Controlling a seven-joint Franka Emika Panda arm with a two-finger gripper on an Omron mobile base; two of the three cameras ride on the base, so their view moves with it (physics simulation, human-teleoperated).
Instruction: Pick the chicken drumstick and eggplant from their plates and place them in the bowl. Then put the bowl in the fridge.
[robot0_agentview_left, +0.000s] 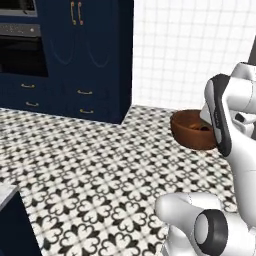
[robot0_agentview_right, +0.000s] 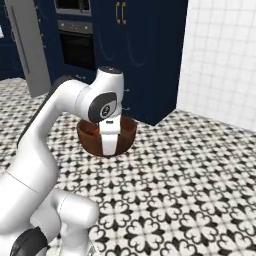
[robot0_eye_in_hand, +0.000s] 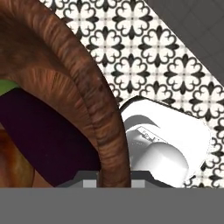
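The bowl (robot0_agentview_left: 192, 129) of reddish-brown wood is held up in the air above the patterned floor (robot0_agentview_left: 100, 165), at the end of the white arm (robot0_agentview_right: 60, 115). In the hand view its thick rim (robot0_eye_in_hand: 94, 105) runs up from the bottom edge, exactly at the place where the finger tips rise, so the gripper (robot0_eye_in_hand: 114, 183) is clamped on the bowl's rim; the fingers themselves show on either side of the wood. Inside the bowl, next to this rim, lies the eggplant (robot0_eye_in_hand: 48, 135), dark purple with a small green part at its end. A golden-brown shape at the lower left inside the bowl is probably the chicken drumstick (robot0_eye_in_hand: 13, 166), but I cannot tell for sure. In the left base view a small brown piece also shows inside the bowl. Behind the bowl stand the navy cabinets (robot0_agentview_right: 145, 55) with gold handles and a built-in oven (robot0_agentview_right: 77, 47). To the left of the bowl in the right base view, a tall grey panel (robot0_agentview_right: 27, 50) stands upright. To the right of the bowl is the white tiled wall (robot0_agentview_right: 220, 60).
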